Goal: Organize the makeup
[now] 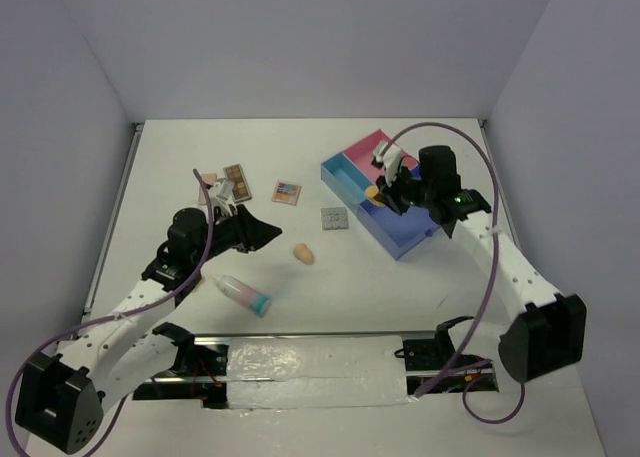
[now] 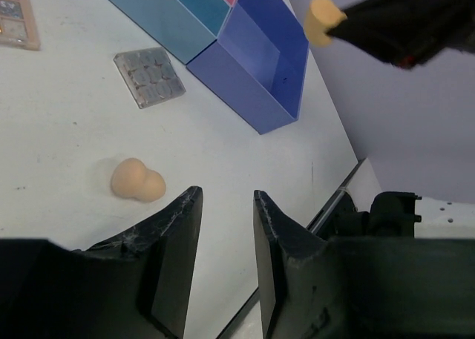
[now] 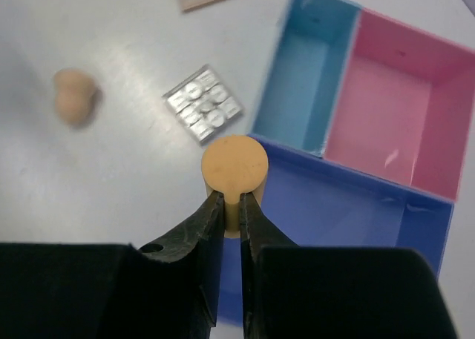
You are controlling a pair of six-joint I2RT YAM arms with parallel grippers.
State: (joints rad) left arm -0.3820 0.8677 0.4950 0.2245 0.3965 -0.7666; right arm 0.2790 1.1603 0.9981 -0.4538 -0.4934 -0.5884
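My right gripper is shut on a tan sponge and holds it above the near edge of the tray's dark blue compartment; the sponge also shows in the left wrist view. A second tan sponge lies on the table, also in the left wrist view and the right wrist view. My left gripper is open and empty, left of that sponge. A grey palette, a multicoloured palette, a brown palette and a teal-capped tube lie on the table.
The pink-and-blue compartmented tray stands at the back right, with light blue and pink compartments empty. A metal rail runs along the near table edge. Grey walls enclose the table.
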